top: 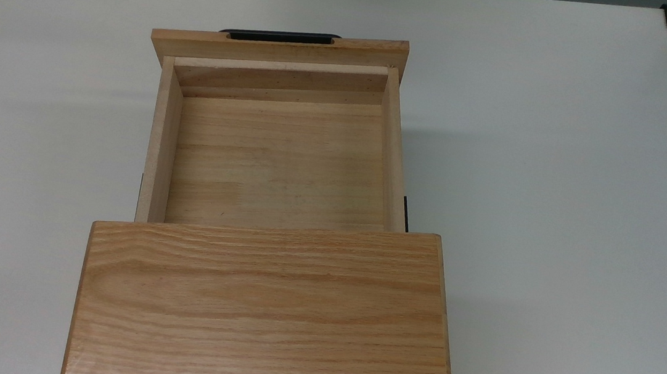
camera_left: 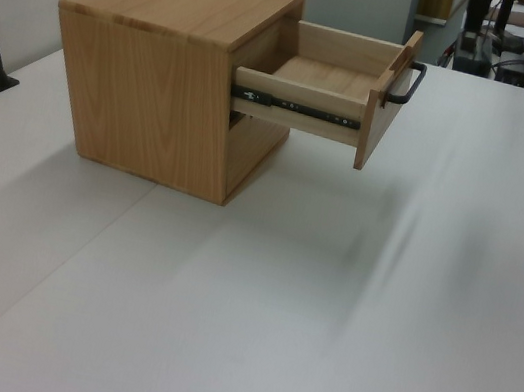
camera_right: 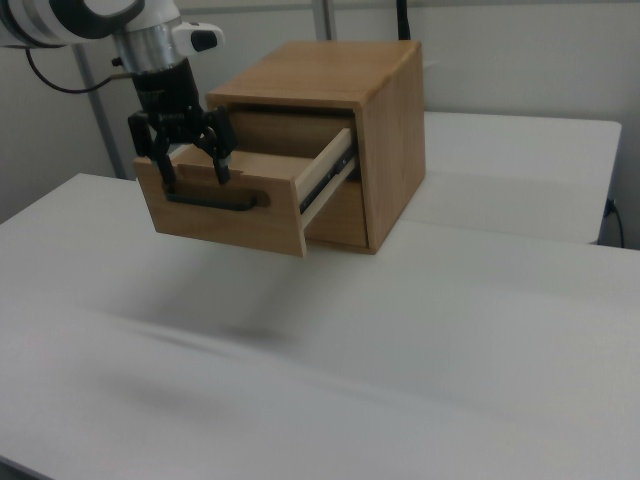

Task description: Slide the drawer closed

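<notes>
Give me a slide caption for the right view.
Open gripper poised at the front panel of the pulled-out drawer.

A wooden box, the cabinet (camera_right: 392, 150), sits on a white table (camera_right: 450, 340). The drawer (camera_right: 240, 195) sticks far out of it toward 8 o'clock. It hangs above the table. A black handle (camera_right: 215, 200) runs along the drawer's front. The gripper (camera_right: 194, 173) points down just above that handle, at its 12 o'clock. Its two black fingers (camera_right: 222, 162) are spread apart. They hold nothing. The arm above is white and black.
</notes>
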Available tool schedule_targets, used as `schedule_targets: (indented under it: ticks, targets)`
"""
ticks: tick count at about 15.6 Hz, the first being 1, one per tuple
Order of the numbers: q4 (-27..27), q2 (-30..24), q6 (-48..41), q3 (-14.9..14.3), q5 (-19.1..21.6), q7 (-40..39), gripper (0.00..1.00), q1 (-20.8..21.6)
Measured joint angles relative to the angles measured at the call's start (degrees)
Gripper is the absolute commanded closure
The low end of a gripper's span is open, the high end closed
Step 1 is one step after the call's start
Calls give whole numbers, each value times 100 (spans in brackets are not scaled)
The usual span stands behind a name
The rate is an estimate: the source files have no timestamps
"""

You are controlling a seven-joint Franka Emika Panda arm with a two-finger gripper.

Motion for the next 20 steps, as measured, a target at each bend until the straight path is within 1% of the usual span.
schedule_targets:
  ticks: [1,2,3,4,7,8,10,12,13,17,20]
  targets:
    - [0,-5,-58,-2,0,-281,12,-10]
    - [-5,-5,-82,-2,0,-476,22,-23]
    - [-29,-1,-98,-2,0,-580,42,-35]
    - [-85,4,-99,-2,0,-619,59,-43]
    - [-354,56,-34,-2,0,-690,98,-48]
    - [-455,78,32,-2,44,-690,100,-53]
    - [-646,110,233,-5,313,-579,100,-76]
    - [-808,150,604,-6,572,-153,100,-80]
    - [-879,186,829,-3,636,98,100,-69]
    - [-975,471,1779,167,767,1106,100,-46]
    - [-873,717,2492,237,771,1421,100,-44]
